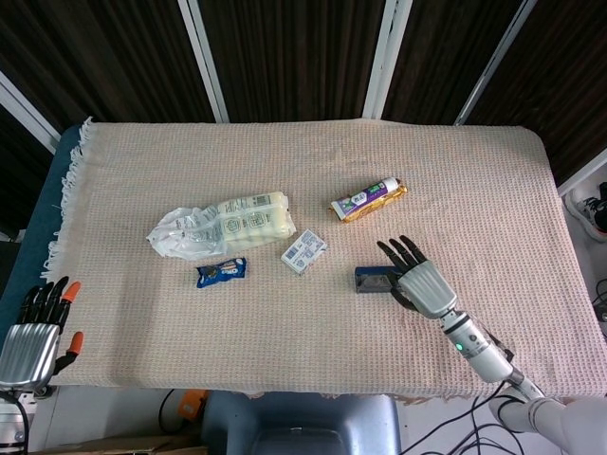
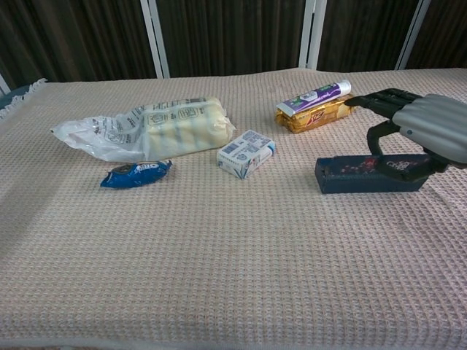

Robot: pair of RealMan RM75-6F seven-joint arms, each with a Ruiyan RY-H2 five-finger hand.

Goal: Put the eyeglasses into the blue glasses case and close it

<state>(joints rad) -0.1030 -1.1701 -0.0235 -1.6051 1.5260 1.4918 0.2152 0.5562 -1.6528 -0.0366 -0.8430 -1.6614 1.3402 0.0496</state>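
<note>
**On the woven cloth, a closed blue case under the right hand**

From the head view, the dark blue rectangular glasses case lay shut on the beige waffle-weave tablecloth, right of centre and toward the near edge. The right hand, silver-backed with black fingers, rested over the case's right end, its fingers spread flat and pointing up the table. No eyeglasses could be seen outside the case. The left hand hung off the near left corner of the table, fingers apart and holding nothing. A clear plastic bag of pale yellow rolls lay left of centre, with a small blue snack wrapper just below it and a small white and blue carton to its right. A purple and white tube lying on a gold packet sat further back.

From the chest view, the glasses case stood with its lid down, showing a faint floral print on its top. The right hand arched over its right end, thumb curled down over the lid, fingers extended above it. The carton sat well apart to the left.
</note>
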